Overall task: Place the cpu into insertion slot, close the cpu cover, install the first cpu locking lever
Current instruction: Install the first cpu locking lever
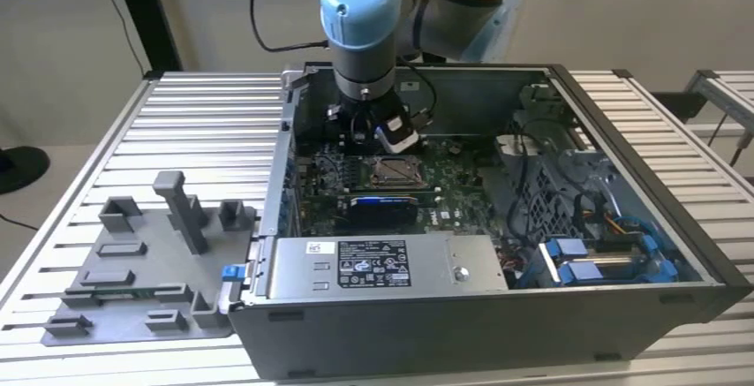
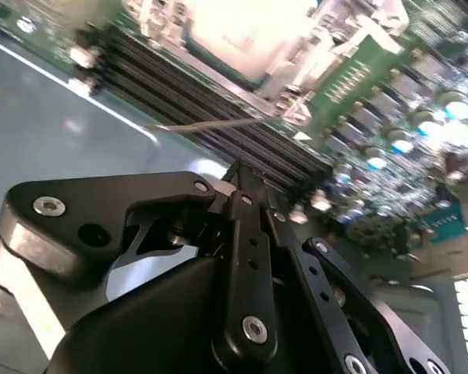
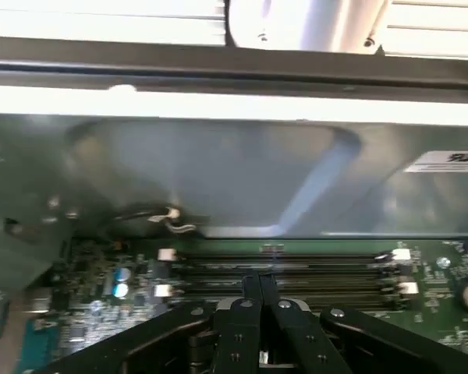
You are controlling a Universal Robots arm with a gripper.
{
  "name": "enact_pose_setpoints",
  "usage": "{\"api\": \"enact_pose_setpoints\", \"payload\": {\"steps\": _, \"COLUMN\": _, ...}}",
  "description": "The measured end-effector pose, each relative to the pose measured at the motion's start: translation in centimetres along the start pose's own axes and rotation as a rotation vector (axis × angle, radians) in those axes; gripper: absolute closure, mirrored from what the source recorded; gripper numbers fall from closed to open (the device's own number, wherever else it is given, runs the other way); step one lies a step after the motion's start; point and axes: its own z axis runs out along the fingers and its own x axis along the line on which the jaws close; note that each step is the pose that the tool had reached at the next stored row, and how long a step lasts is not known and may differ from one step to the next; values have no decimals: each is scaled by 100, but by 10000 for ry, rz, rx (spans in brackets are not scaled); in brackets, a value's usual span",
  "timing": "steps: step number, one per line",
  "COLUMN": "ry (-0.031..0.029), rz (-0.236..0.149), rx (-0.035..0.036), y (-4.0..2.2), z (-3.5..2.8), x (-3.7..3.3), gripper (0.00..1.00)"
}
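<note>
In the exterior view, the insertion slot (image 1: pixel 393 172) sits on the green board in the middle of the open computer case. The cpu (image 1: pixel 393 170) shows as a tan-silver square inside it. The silvery cpu cover (image 1: pixel 374 180) seems to lie flat around the chip. My gripper (image 1: pixel 371 141) hangs just behind the slot, over the black memory slots (image 3: pixel 281 269). In both wrist views its black fingers (image 3: pixel 249 292) meet at the tips with nothing between them. A thin silvery lever rod (image 2: pixel 218 123) lies beyond the gripper (image 2: pixel 234 173), beside the glaring bright slot (image 2: pixel 242 27).
A grey box with a white label (image 1: pixel 377 267) stands at the case's front. A blue card (image 1: pixel 380 200) lies in front of the slot. Cables and blue drive clips (image 1: pixel 589 262) fill the exterior view's right. A grey fixture plate (image 1: pixel 141 262) lies outside the case wall (image 1: pixel 281 174).
</note>
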Motion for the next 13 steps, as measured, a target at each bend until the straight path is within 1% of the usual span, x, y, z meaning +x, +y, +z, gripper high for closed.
{"api": "enact_pose_setpoints", "payload": {"steps": 2, "ry": -1, "rz": -2, "rx": -2, "y": -49, "z": -28, "x": 38, "gripper": 100}}
{"api": "enact_pose_setpoints", "payload": {"steps": 4, "ry": 2, "rz": 0, "rx": 2, "y": -97, "z": -49, "x": 54, "gripper": 100}}
{"api": "enact_pose_setpoints", "payload": {"steps": 7, "ry": -24, "rz": -10, "rx": -2, "y": -124, "z": -8, "x": 57, "gripper": 100}}
{"api": "enact_pose_setpoints", "payload": {"steps": 11, "ry": -89, "rz": -45, "rx": -5, "y": -149, "z": 42, "x": 60, "gripper": 100}}
{"api": "enact_pose_setpoints", "payload": {"steps": 13, "ry": -97, "rz": -48, "rx": -6, "y": -156, "z": 53, "x": 61, "gripper": 100}}
